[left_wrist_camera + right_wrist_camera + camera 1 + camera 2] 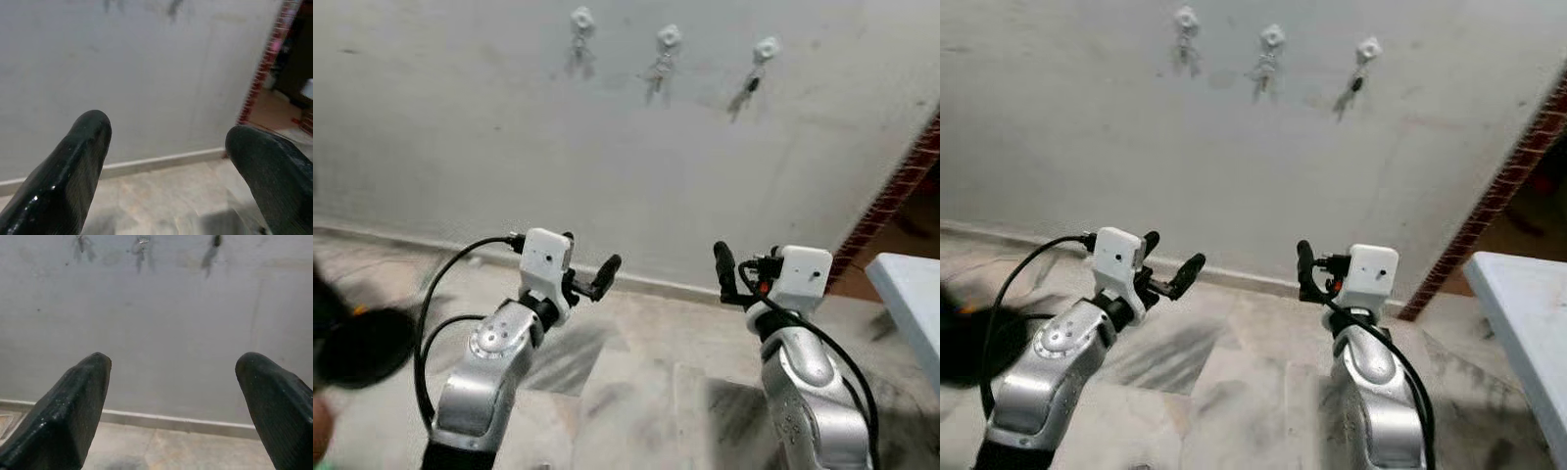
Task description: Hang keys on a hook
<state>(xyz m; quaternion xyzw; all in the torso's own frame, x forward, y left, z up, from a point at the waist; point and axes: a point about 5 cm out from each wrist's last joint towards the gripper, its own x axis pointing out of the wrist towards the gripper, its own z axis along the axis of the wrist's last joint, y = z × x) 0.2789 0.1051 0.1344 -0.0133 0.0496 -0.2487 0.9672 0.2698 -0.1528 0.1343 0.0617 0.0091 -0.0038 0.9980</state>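
Three white hooks are fixed in a row high on the grey wall: the left hook (581,19), the middle hook (669,36) and the right hook (766,47). A bunch of keys hangs from each: left keys (578,56), middle keys (657,76), and right keys (744,95) with a dark fob. Both arms are raised in front of me, well below the hooks and short of the wall. My left gripper (588,260) is open with nothing in it. My right gripper (744,270) is also open and holds nothing; its wrist view looks up at the keys (213,246).
A brick door edge (893,192) bounds the wall on the right, with a dark opening past it. A white table corner (911,294) juts in at the right. A blurred dark round object (360,348) sits at the left edge. Marbled floor tiles (636,392) lie below.
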